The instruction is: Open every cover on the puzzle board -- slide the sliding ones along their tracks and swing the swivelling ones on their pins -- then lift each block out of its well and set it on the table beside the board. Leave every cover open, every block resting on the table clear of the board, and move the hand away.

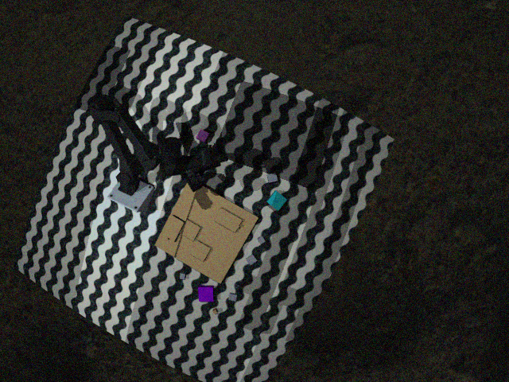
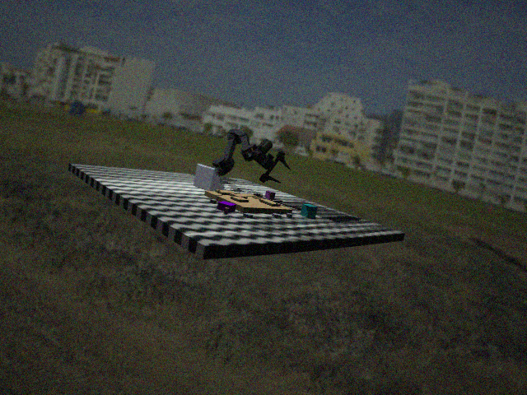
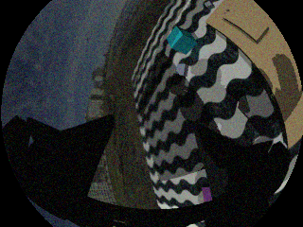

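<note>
The tan puzzle board (image 1: 223, 256) (image 2: 255, 206) (image 3: 249, 9) lies in the middle of the wavy-striped table, with several flat covers on it; I cannot tell which are open. A teal block (image 1: 276, 200) (image 2: 309, 210) (image 3: 181, 41) rests on the table right of the board. A purple block (image 1: 205, 294) (image 2: 226, 206) rests in front of the board. A smaller purple block (image 1: 202, 135) (image 2: 269, 195) (image 3: 206, 195) rests on the table behind it. My gripper (image 1: 196, 161) (image 2: 277, 170) is open and empty. It hangs in the air over the board's back corner, near the smaller purple block.
The arm's pale base (image 1: 134, 195) (image 2: 207, 177) stands left of the board. Several small grey bits (image 1: 272, 177) (image 1: 251, 259) (image 1: 233, 296) lie scattered on the table around the board. The table (image 1: 102, 255) (image 2: 170, 212) ends in sharp edges on all sides.
</note>
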Controlling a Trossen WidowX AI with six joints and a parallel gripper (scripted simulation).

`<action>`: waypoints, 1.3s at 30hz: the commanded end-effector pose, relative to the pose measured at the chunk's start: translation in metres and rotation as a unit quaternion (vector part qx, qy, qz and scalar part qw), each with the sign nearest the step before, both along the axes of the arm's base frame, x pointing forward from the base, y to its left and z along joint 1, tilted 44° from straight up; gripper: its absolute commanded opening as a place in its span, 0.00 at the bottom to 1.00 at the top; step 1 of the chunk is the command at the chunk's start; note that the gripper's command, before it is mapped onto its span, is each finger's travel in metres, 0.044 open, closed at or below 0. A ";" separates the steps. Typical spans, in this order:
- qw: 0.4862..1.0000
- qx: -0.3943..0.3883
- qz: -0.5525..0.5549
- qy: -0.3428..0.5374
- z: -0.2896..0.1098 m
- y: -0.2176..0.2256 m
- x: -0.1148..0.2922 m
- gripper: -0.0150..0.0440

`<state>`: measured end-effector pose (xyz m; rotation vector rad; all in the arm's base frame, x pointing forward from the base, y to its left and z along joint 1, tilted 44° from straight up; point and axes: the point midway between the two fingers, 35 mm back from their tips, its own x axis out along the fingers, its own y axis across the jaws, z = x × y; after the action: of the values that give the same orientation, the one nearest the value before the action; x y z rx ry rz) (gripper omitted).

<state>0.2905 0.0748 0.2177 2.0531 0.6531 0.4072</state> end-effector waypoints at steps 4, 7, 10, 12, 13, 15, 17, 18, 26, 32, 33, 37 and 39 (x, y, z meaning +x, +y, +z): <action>0.999 -0.031 -0.011 0.006 -0.007 -0.006 0.010 0.75; 0.997 -0.067 -0.021 0.015 -0.016 -0.014 0.021 0.62; 0.994 -0.104 -0.028 0.024 -0.025 -0.022 0.031 0.49; 0.991 -0.127 -0.033 0.031 -0.031 -0.028 0.037 0.40; 0.989 -0.138 -0.035 0.034 -0.034 -0.031 0.040 0.35; 0.985 -0.161 -0.038 0.041 -0.041 -0.037 0.046 0.26; 0.981 -0.183 -0.040 0.049 -0.047 -0.043 0.052 0.25; 0.979 -0.194 -0.040 0.052 -0.051 -0.046 0.054 0.25; 0.954 -0.287 -0.024 0.082 -0.081 -0.071 0.070 0.25; 0.930 -0.351 0.005 0.103 -0.105 -0.090 0.077 0.25; 0.926 -0.362 0.011 0.107 -0.109 -0.093 0.078 0.25; 0.908 -0.400 0.040 0.119 -0.126 -0.106 0.080 0.25; 0.899 -0.417 0.056 0.124 -0.134 -0.112 0.080 0.25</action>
<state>0.3688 -0.0277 0.0943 1.3149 0.8648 -0.0777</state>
